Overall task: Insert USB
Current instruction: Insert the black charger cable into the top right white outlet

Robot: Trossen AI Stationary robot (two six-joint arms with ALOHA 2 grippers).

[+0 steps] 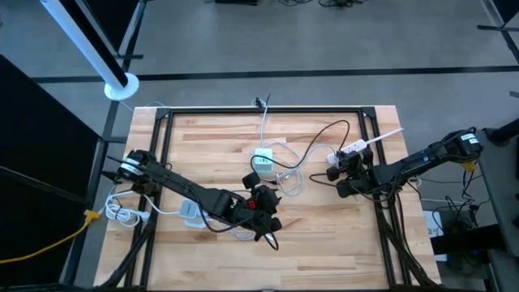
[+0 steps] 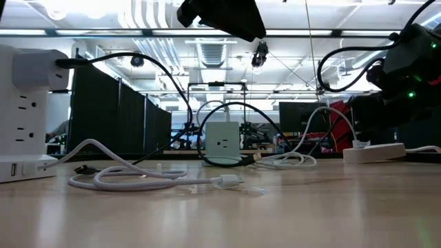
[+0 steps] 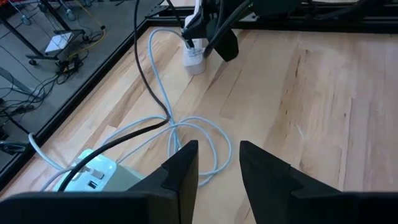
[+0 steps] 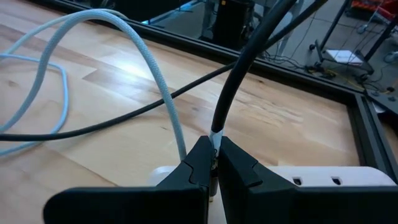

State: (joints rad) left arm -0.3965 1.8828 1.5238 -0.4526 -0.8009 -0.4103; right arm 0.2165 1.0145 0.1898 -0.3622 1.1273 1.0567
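Observation:
A white power strip (image 1: 352, 150) lies at the table's right, and also shows in the right wrist view (image 4: 311, 177). My right gripper (image 1: 336, 169) hangs over its end, shut on a black cable (image 4: 239, 68). A white charger cube (image 1: 262, 160) stands at mid-table, with a white braided cable (image 3: 186, 127) looped beside it; the cable's loose plug end (image 2: 227, 181) lies on the wood. My left gripper (image 3: 219, 155) is mostly shut and empty, raised above the table near the cube (image 1: 266, 211). My right gripper pinches the black cable's lower end (image 4: 216, 135), by a white band, between its two fingers (image 4: 200, 163). The cable rises away from the fingers, curving off over the table. The plug tip below is hidden by the fingers, so I cannot tell whether it touches the strip.
A second white power block (image 1: 190, 212) lies at the left near my left arm and looms large in the low view (image 2: 27, 117). Loose white and black cables (image 1: 312, 142) cross the middle. A black frame (image 1: 268, 112) edges the table.

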